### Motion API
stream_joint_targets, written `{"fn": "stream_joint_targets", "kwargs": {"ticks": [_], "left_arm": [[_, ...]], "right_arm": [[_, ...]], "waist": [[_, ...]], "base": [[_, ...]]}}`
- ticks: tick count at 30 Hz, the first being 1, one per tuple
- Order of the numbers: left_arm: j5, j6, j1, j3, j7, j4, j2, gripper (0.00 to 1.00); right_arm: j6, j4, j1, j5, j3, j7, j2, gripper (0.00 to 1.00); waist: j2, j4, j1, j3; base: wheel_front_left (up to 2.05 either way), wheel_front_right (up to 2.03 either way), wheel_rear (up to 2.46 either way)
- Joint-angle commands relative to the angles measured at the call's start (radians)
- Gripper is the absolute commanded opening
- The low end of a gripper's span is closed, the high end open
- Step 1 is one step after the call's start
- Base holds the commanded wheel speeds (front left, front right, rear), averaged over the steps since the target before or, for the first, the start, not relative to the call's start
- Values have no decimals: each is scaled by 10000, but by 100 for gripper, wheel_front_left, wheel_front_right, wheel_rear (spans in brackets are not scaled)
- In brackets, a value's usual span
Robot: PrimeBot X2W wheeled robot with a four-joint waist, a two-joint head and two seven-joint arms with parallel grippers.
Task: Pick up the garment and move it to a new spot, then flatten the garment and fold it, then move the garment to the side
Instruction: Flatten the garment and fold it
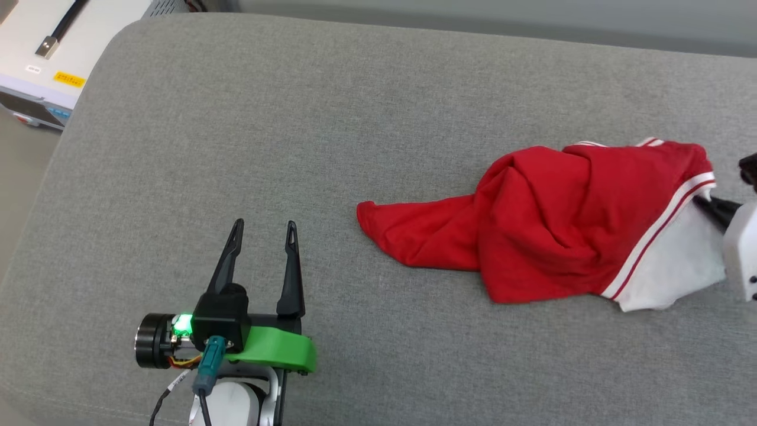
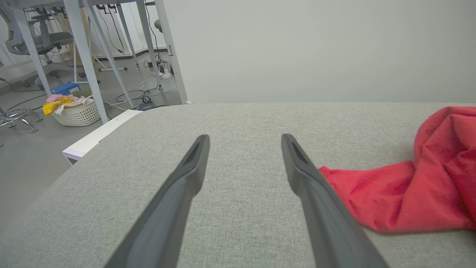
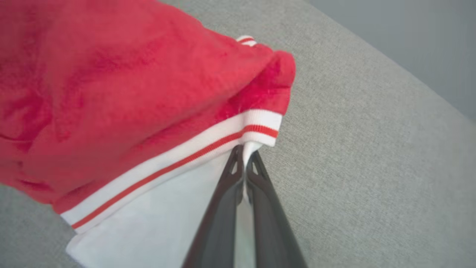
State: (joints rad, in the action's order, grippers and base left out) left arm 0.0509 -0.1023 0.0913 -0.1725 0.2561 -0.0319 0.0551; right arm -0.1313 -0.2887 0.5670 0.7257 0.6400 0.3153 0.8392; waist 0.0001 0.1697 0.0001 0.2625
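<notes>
One grip: right end effector (image 3: 244, 153) pinches the garment (image 1: 550, 225) by its hem, 3 o'clock, probably for lifting. Left end effector (image 1: 264, 226) spread, empty, 7 o'clock.

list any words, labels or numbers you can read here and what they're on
Nothing here can be read.
On the white unit, the yellow sticker: print too small to read.
On the same unit, the white label: too small and blurred to read.
On the shirt: no lettering on the folds that show.
</notes>
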Motion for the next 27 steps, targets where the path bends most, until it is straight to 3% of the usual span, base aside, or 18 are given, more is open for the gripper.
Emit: {"fn": "stream_joint_targets", "kwargs": {"ticks": [1,8,15,27], "left_arm": [[-59,2,-116,-1,57,32,-46,100],[-5,38,-133,-59,57,53,-47,100],[173,-28,107,-328,57,74,-48,100],[429,-290,399,-614,57,-20,-48,100]], "right_arm": [[6,106,111,-34,-239,-68,149,0],[6,415,527,-291,-977,280,468,0],[6,10,1787,-643,-392,1043,-125,0],[6,-3768,3086,-601,1401,956,-1980,0]], "waist": [[-1,-116,-1,-151],[-1,200,-1,-97],[-1,713,-1,399],[-1,1226,-1,910]], "base": [[0,0,0],[0,0,0],[0,0,0],[0,0,0]]}}
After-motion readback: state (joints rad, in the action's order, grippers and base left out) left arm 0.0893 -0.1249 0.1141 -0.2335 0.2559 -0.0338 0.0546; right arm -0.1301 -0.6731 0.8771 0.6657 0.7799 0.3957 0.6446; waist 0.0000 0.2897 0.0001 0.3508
